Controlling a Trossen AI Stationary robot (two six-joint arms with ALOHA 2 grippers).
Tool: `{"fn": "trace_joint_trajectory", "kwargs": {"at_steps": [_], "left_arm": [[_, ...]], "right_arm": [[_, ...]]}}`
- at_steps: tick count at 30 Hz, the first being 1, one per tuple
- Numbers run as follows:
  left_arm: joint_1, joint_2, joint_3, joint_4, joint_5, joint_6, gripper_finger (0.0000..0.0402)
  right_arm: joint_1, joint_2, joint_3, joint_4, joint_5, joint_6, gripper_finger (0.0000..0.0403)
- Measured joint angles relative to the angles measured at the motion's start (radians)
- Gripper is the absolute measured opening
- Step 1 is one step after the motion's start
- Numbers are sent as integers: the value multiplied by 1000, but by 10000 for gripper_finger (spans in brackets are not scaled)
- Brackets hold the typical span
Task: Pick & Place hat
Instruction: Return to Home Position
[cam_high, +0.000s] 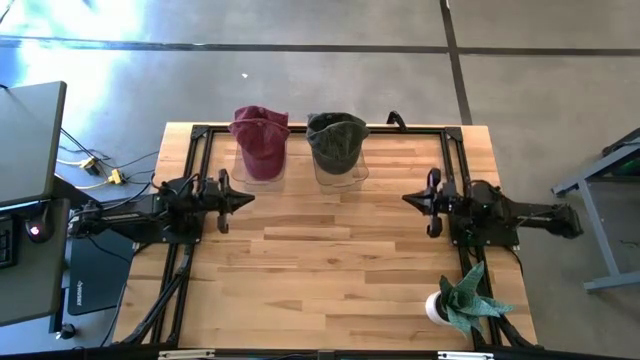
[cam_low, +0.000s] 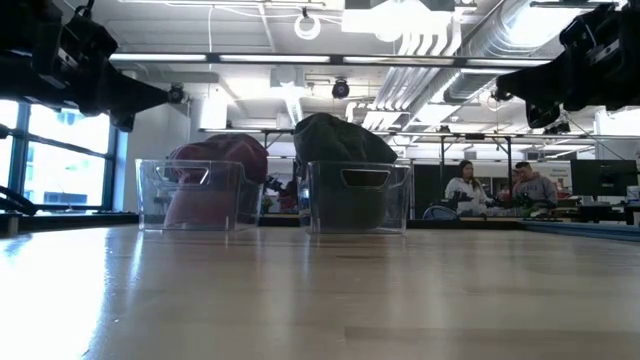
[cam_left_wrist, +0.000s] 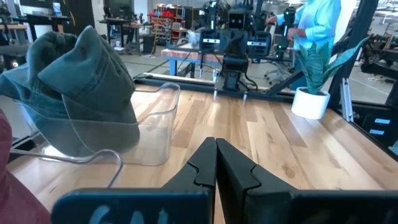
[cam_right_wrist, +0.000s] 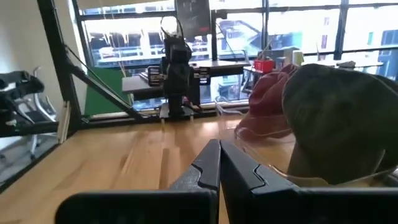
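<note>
A dark red hat (cam_high: 260, 140) sits in a clear bin (cam_low: 190, 195) at the table's far side, its crown sticking up above the rim. Right of it a dark green hat (cam_high: 337, 140) sits the same way in a second clear bin (cam_low: 360, 198). My left gripper (cam_high: 250, 199) hovers at the table's left, shut and pointing level toward the right; in its wrist view (cam_left_wrist: 216, 143) the green hat (cam_left_wrist: 81, 93) lies ahead to one side. My right gripper (cam_high: 405, 199) hovers at the table's right, shut and facing the left one (cam_right_wrist: 219, 144). Neither holds anything.
A potted plant (cam_high: 462, 303) stands at the near right corner. Black frame rails (cam_high: 195, 150) run along the table's left, right and far sides. Bare wood (cam_high: 320, 260) lies between and in front of the arms. People (cam_low: 465, 185) sit in the room beyond.
</note>
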Motion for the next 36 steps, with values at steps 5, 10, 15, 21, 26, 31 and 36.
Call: {"fn": "trace_joint_trajectory", "kwargs": {"at_steps": [5, 10, 15, 21, 26, 31, 36], "left_arm": [[0, 0, 0, 0, -4, 0, 0], [0, 4, 0, -1, -4, 0, 0], [0, 5, 0, 7, -5, 0, 0], [0, 5, 0, 8, -7, 0, 0], [0, 5, 0, 9, -7, 0, 0], [0, 5, 0, 10, -8, 0, 0], [0, 5, 0, 10, -8, 0, 0]], "right_arm": [[120, 0, 0, -22, 145, -61, 0], [151, 3, 0, -26, 158, -73, 0], [113, 16, 0, -29, 146, -46, 0], [29, 45, 0, -38, 117, -30, 0], [-81, 44, 0, -55, -14, -25, 0], [-129, 51, 0, -56, -77, -45, 0], [-131, 51, 0, -54, -88, -50, 3]]}}
